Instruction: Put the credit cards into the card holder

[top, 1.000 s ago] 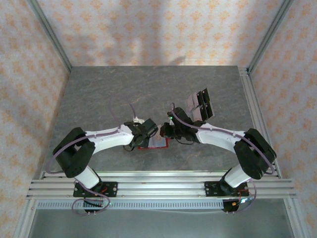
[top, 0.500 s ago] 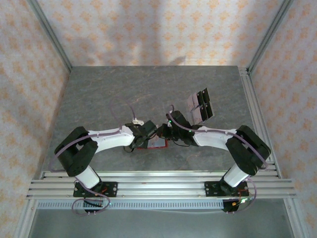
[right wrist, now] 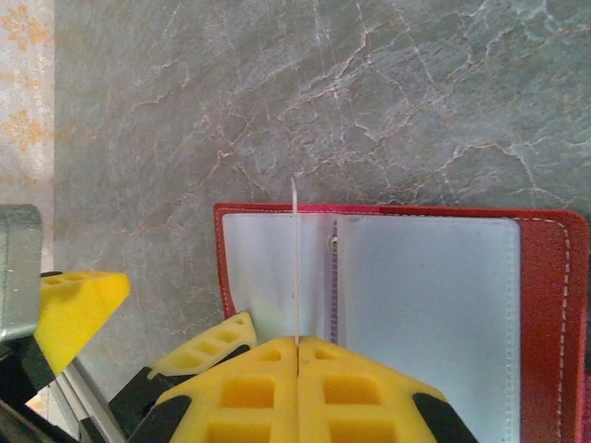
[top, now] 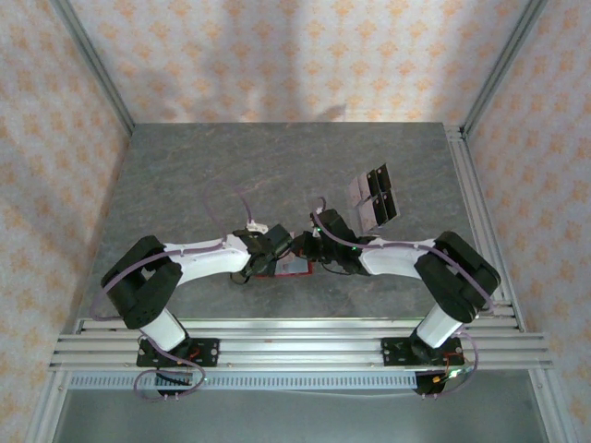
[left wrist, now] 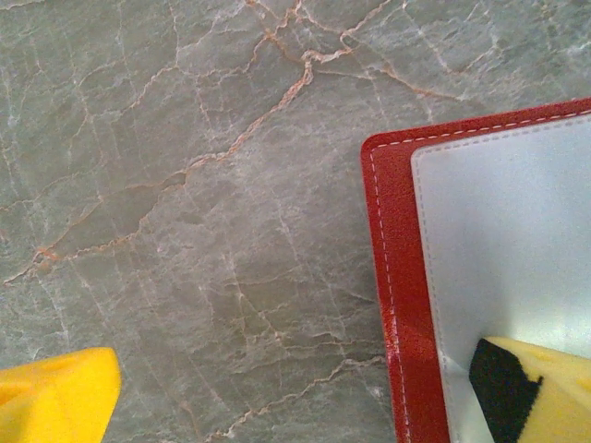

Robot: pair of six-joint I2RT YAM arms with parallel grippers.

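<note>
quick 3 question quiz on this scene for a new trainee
1. True or false: the right tool is shut on a thin pale card held edge-on.
2. The open red folding wallet lies on: A) a tray B) the grey marble-patterned table C) a shelf.
3. Fill in: the jaws of the left tool stand ____.
Key: 1 true; 2 B; 3 open.

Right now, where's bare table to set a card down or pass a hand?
Free: the far-left table beyond the left arm, and the strip behind the credit cards. Crowded: the card holder, where open left fingers are close to right fingers pinching one card.
</note>
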